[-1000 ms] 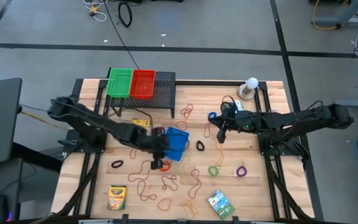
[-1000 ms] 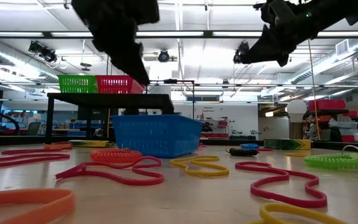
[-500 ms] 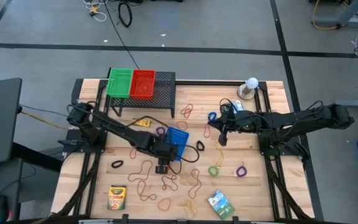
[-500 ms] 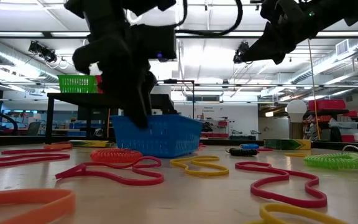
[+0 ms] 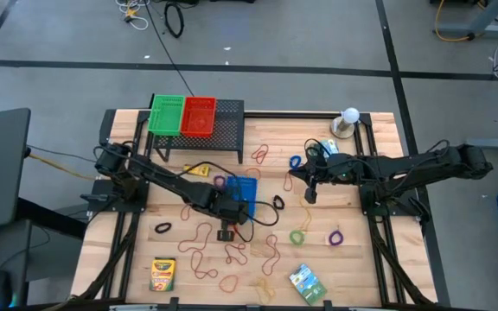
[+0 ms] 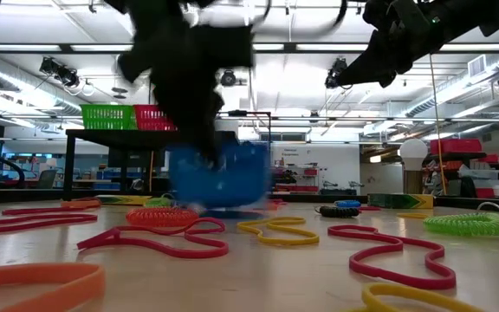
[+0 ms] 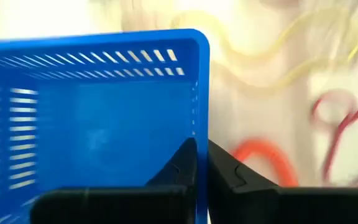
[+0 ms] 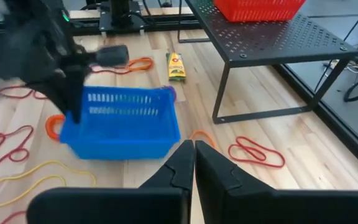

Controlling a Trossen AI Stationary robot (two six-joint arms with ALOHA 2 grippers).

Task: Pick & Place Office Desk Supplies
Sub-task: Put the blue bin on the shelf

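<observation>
As seen from above and from both wrists, findings are recorded as follows.

Step in hand: the blue basket (image 5: 242, 195) is judged to be under repositioning, with no supply yet carried by either arm.

Left gripper (image 7: 202, 163): the jaws are clenched on the basket's side wall, one finger inside and one outside. In the low view the basket appears tilted and blurred, so it is taken to be in motion; whether it is clear of the table cannot be told.

Right gripper (image 8: 193, 155): the jaws are closed on nothing, and it is held above the table, well apart from the basket on the right-hand side.

Next move, as judged: the basket should be set down level and released before any loop is gathered; a tipped wall could spill or snag.

Blue basket contents: nothing is visible inside from the left wrist view.

Green basket (image 5: 166, 113) and red basket (image 5: 199, 116): both are stood on the black rack (image 5: 226, 130); their contents cannot be made out.

Task items: rubber-band loops (image 5: 202, 238) are scattered over the table (image 5: 379, 130) around the basket; a crayon box (image 5: 162, 274) and a green packet (image 5: 305, 283) lie near the front edge.
</observation>
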